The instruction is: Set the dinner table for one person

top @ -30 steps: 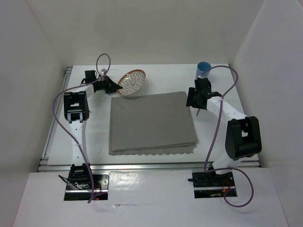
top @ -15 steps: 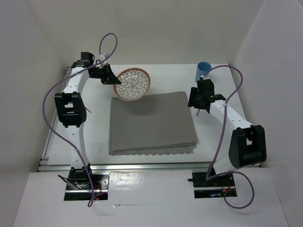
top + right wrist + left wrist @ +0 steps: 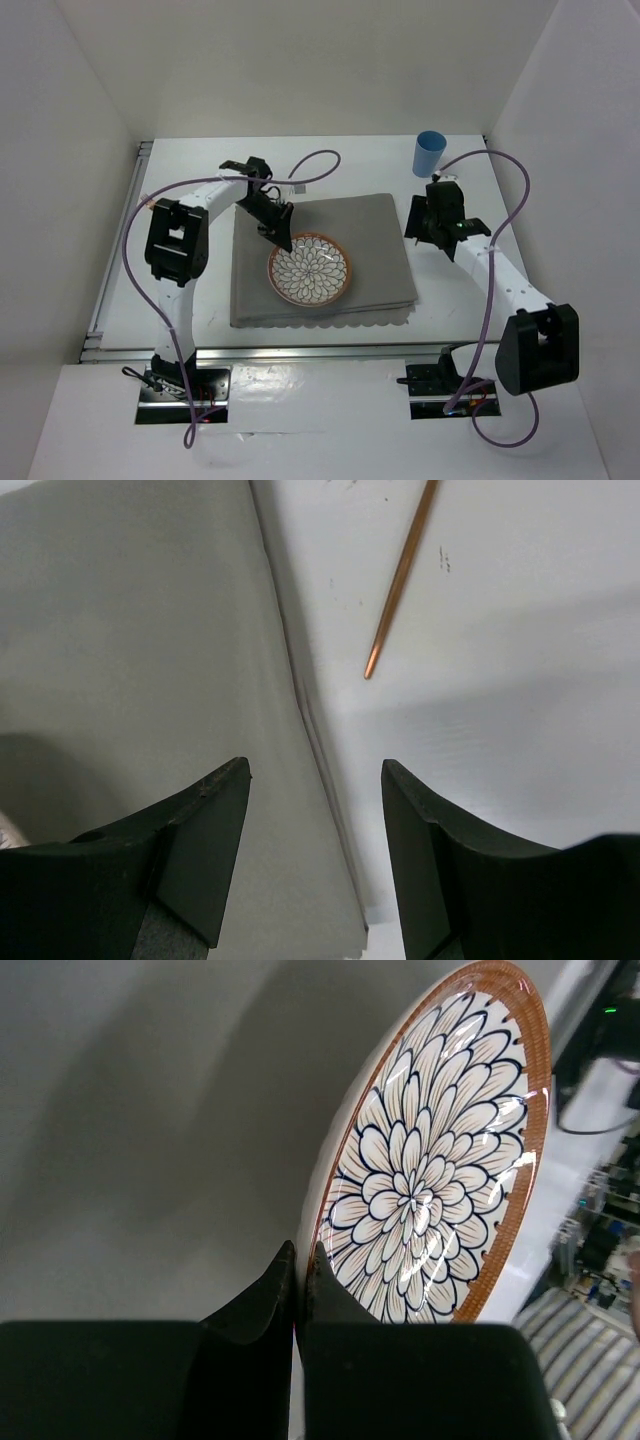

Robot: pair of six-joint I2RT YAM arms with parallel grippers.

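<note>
The table (image 3: 330, 165) is lying beneath everything, with the mat (image 3: 370, 240) at its centre. My left gripper (image 3: 281, 236) is pinching the plate (image 3: 309, 269) by its 11 o'clock rim over the mat. The plate is looking stiff, glazed, probably slippery and breakable. My right gripper (image 3: 315, 770) is hanging partly open and empty at 3 o'clock.

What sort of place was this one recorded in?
Probably a lab test cell, not a home: plain white enclosure walls, a white tabletop with aluminium rails, and staged dinnerware, a patterned plate over a grey placemat.
</note>
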